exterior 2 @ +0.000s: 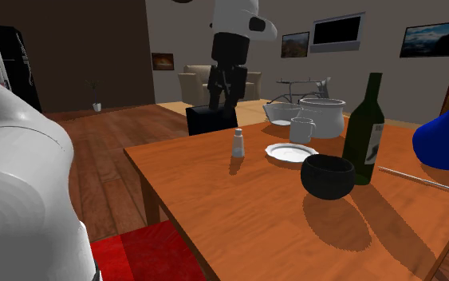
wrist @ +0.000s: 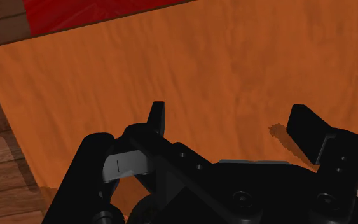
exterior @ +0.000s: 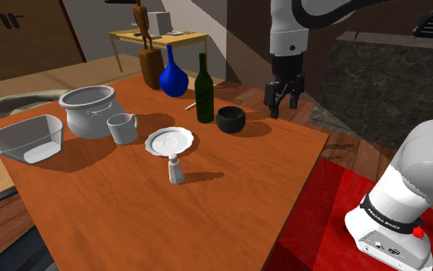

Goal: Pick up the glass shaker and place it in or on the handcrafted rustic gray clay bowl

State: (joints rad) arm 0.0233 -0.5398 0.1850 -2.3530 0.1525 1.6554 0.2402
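Two black fingers of the end effector (wrist: 231,124) stand wide apart with nothing between them, above bare orange wood of the surface (exterior: 245,192). In the shoulder view the end effector (exterior: 282,108) hangs over the surface near its edge, to the right of the dark bowl (exterior: 231,118). The pale shaker (exterior: 175,169) stands upright on the surface, just beside a white saucer (exterior: 169,141) and well apart from the end effector. The bowl sits beside a green bottle (exterior: 204,88).
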